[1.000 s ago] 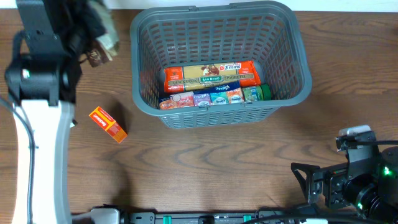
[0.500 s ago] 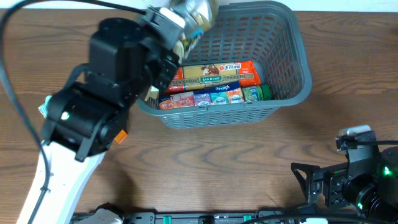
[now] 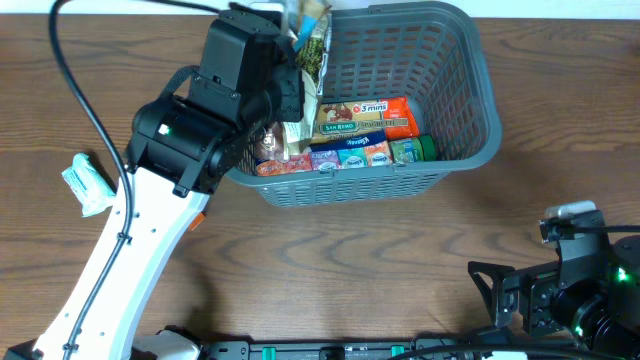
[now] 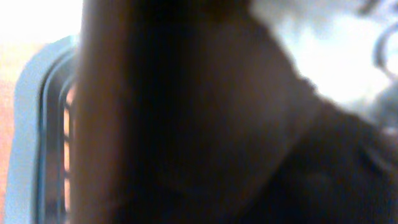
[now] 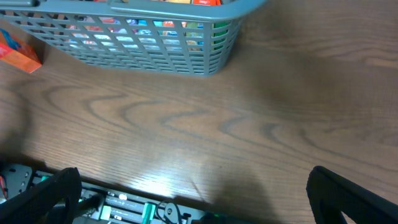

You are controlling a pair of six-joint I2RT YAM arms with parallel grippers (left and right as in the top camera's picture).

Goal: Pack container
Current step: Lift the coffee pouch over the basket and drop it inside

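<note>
The container [image 3: 455,60] is a big dark grey lattice basket at the back centre, and its front wall shows in the right wrist view [image 5: 155,46]. Inside it lie an orange pasta packet [image 3: 368,118] and a row of small boxes [image 3: 345,155]. My left gripper [image 3: 300,25] is above the basket's left part, shut on a brownish snack packet [image 3: 315,48]. The left wrist view is a dark blur of that packet, with the basket rim [image 4: 31,124] at its left. My right gripper [image 5: 199,199] is open and empty near the front right table edge [image 3: 500,295].
A pale teal packet [image 3: 85,185] lies on the table at the left. A small orange box [image 5: 15,53] lies left of the basket's front, mostly hidden under my left arm in the overhead view. Bare wood lies between the basket and my right gripper.
My left arm has swung from the far left to over the basket's left part, carrying the snack packet. The teal packet has come into view. The right arm has not moved.
</note>
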